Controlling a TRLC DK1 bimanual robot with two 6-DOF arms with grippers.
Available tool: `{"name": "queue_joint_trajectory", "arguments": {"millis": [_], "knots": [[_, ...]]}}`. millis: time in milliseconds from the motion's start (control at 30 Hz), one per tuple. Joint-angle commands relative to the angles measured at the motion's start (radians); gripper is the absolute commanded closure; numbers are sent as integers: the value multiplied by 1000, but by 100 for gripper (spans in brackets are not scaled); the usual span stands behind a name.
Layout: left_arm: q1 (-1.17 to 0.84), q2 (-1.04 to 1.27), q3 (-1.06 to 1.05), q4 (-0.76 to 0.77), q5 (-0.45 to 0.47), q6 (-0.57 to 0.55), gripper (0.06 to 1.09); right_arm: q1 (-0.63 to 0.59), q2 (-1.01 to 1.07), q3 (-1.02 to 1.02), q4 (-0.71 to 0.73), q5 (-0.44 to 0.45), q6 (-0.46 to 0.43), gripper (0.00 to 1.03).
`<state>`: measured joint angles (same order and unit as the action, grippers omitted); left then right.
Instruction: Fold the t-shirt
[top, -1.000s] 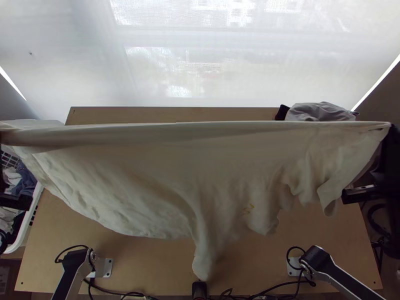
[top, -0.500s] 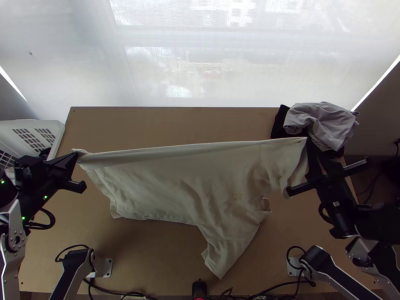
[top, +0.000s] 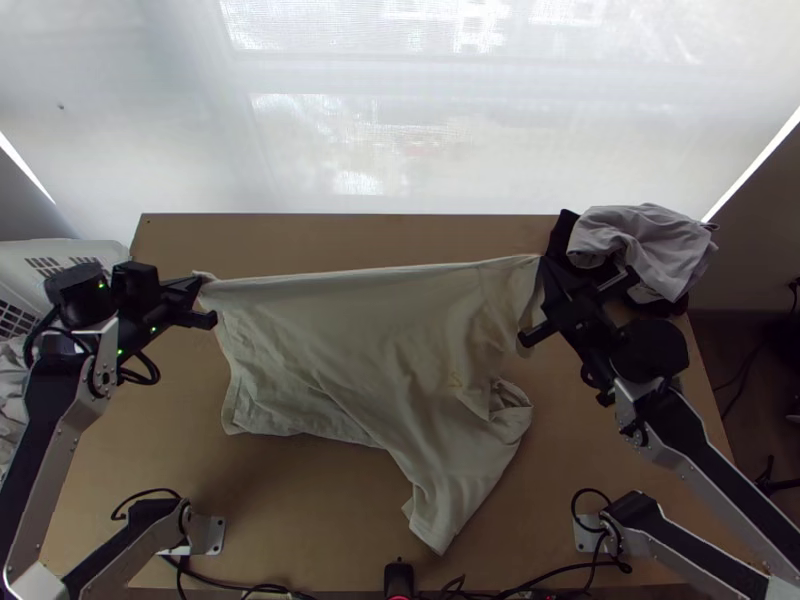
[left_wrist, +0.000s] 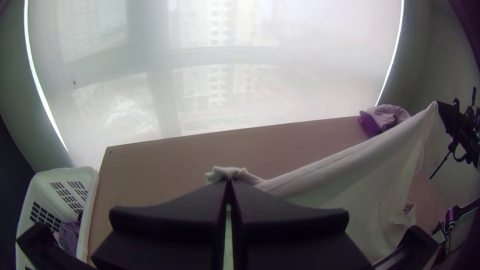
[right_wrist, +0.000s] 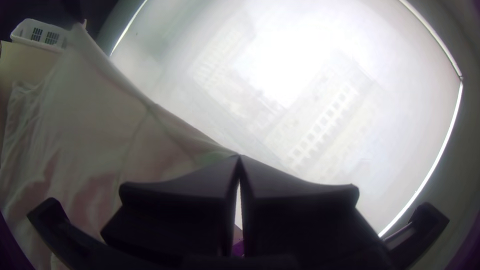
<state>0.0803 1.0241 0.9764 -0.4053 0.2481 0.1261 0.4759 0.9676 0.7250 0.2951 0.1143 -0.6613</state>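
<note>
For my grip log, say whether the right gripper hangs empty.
No, the right gripper pinches the t-shirt at one end of its stretched edge.

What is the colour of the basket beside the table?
The basket is white, best seen in the left wrist view.

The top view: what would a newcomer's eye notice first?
Most striking is the pale t-shirt, stretched between the left gripper and the right gripper across the table. Next, a crumpled grey cloth lies near the table's far right corner, and a white basket stands by its left side.
</note>
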Motion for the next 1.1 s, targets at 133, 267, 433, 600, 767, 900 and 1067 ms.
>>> {"name": "queue_joint_trajectory", "arguments": {"millis": [133,267,433,600,767,900,1067], "knots": [[-17,367,130,171,-33,-11,105,-108,439,232,75,-48,69,100],[-14,481,197,215,-50,-11,105,-126,585,346,76,-48,89,100],[-10,614,275,264,-73,-14,105,-140,720,449,79,-48,98,100],[-5,731,344,299,-81,-17,105,-155,836,544,78,-48,114,100],[-7,829,397,307,-84,-34,105,-157,924,610,79,-47,121,100],[-13,896,426,313,-92,-40,105,-152,985,648,78,-48,121,100],[-17,962,466,330,-101,-51,105,-140,1054,702,78,-47,123,100]]}}
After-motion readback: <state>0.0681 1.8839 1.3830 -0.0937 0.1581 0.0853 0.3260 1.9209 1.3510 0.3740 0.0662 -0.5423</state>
